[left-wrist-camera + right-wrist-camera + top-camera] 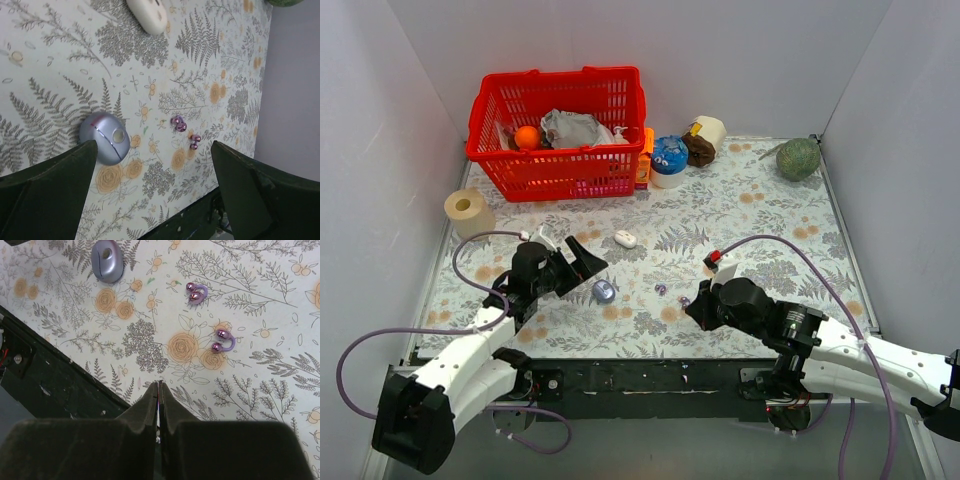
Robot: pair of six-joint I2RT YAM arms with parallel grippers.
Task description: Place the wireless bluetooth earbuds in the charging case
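Right wrist: right end effector (pixel 159 384) pressed together, empty; left end effector (pixel 152 150) spread wide beside case (pixel 105 137); 2 tiny, shiny buds (pixel 197 291) could skid from a pinch

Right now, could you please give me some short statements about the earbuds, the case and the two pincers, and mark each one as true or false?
1. The nearer earbud and the farther earbud both lie on the table, outside the charging case. True.
2. The left pincer is shut on the charging case. False: its jaws stand wide open and the case lies on the table.
3. The right pincer is shut and holds nothing. True.
4. The orange lies beside the earbuds. False: it sits in the red basket at the far side.
5. The two earbuds touch each other. False: they lie apart.
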